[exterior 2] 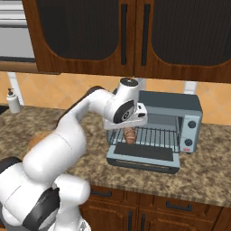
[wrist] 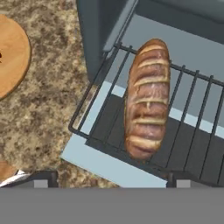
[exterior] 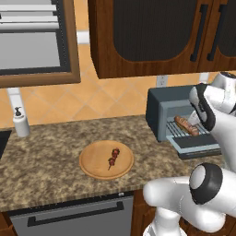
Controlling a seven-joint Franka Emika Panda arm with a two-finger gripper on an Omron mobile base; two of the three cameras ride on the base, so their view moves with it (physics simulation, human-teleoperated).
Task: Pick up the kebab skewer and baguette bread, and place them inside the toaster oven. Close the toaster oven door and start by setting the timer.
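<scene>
The baguette bread (wrist: 146,100) lies lengthwise on the wire rack (wrist: 192,109) of the grey-blue toaster oven (exterior: 161,103), just inside its mouth. The toaster oven door (exterior 2: 144,158) is folded down flat in front. My gripper (wrist: 111,180) hovers right above the loaf, open, its fingertips (wrist: 41,179) spread wide to either side and touching nothing. From the right base view the gripper (exterior 2: 128,128) hangs over the baguette bread (exterior 2: 130,135). The kebab skewer (exterior: 113,157) rests on a round wooden plate (exterior: 87,168) on the counter, left of the oven.
Dark wooden cabinets (exterior 2: 135,36) hang low over the toaster oven. A white soap dispenser (exterior: 20,122) stands at the counter's back left. The speckled stone counter (exterior: 46,156) runs between plate and oven, with a dishwasher front (exterior: 69,216) below its edge.
</scene>
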